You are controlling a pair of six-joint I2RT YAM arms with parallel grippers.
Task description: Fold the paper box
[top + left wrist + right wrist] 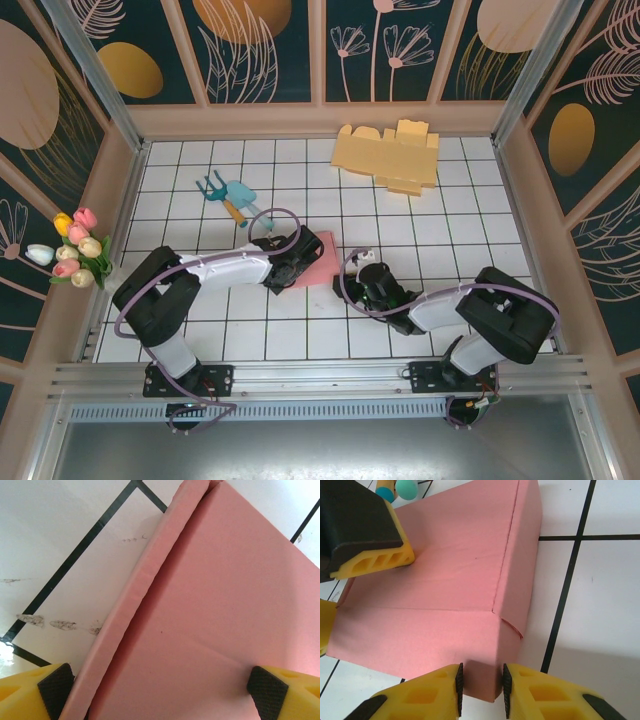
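The white, black-gridded worktop [200, 330] carries everything, and the pink paper box [318, 268] lies flat on it. The left arm [215, 272] reaches the box from its left. The right arm [500, 310] comes in from the box's right and near side. Well beyond the box, on its far right, an unfolded yellow cardboard blank [388, 155] lies flat on the tiles. A bunch of tulips [78, 248] sits far to the box's left, at the worktop's edge. Teal garden tools [230, 195] lie just beyond the box, to its far left.

The box itself looks like a shallow closed shape with a folded side wall and a creased corner flap, seen from the right wrist [445, 580]. From the left wrist, its broad top face and one rounded long edge [210, 610] run across the tiles.

The left end effector [160, 690] is released, its jaws spread wide. One pad [55, 687] sits beside the box's rounded edge and the other is over its top face.

The right end effector [481, 685] is clenched on the box's near corner, with the pink wall pinched between its pads.
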